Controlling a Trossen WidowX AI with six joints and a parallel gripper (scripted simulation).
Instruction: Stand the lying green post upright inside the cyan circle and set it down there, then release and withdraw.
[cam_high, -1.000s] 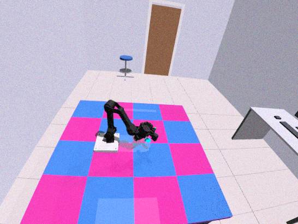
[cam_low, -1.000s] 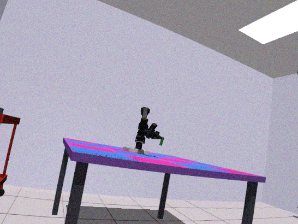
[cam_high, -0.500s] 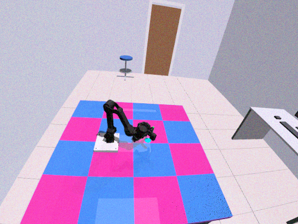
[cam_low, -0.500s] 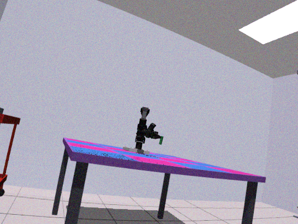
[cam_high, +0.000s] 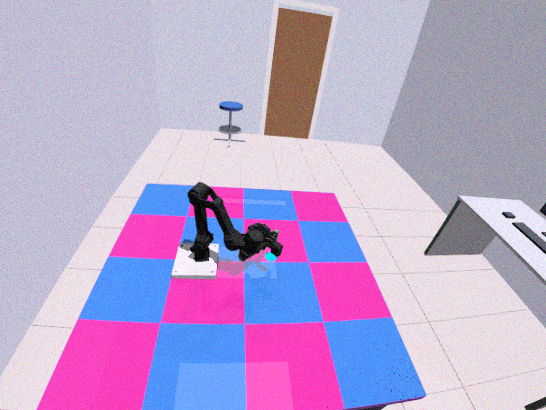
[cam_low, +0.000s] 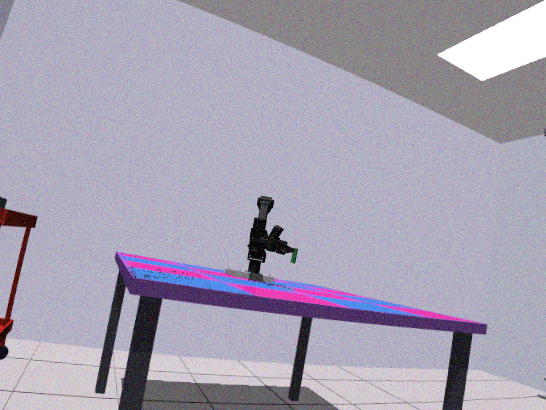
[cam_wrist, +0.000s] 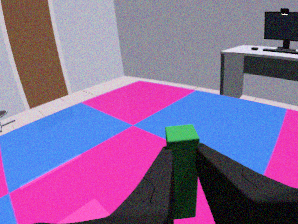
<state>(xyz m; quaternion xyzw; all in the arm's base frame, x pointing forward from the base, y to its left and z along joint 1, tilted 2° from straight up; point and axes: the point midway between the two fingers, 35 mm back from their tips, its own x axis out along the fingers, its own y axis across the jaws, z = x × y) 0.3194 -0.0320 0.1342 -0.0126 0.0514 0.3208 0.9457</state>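
Observation:
My gripper (cam_wrist: 182, 151) (cam_high: 276, 243) (cam_low: 290, 252) is shut on the green post (cam_wrist: 182, 169) (cam_low: 294, 256). The post stands nearly upright between the two black fingers, its top end above them, and hangs above the table. In the top view only a green speck of the post (cam_high: 275, 231) shows at the fingers. The cyan circle (cam_high: 270, 257) lies on the table just below the gripper; most of it is clear of the fingers. I cannot tell how far the post's lower end is from the table.
The arm's white base plate (cam_high: 182, 267) sits on the pink and blue checkered table (cam_high: 280, 345) (cam_low: 300, 306). A grey desk (cam_high: 480, 230) (cam_wrist: 260, 63) with a monitor stands to the right, a blue stool (cam_high: 230, 106) and brown door (cam_high: 297, 70) behind. A red cart (cam_low: 12, 250) stands left.

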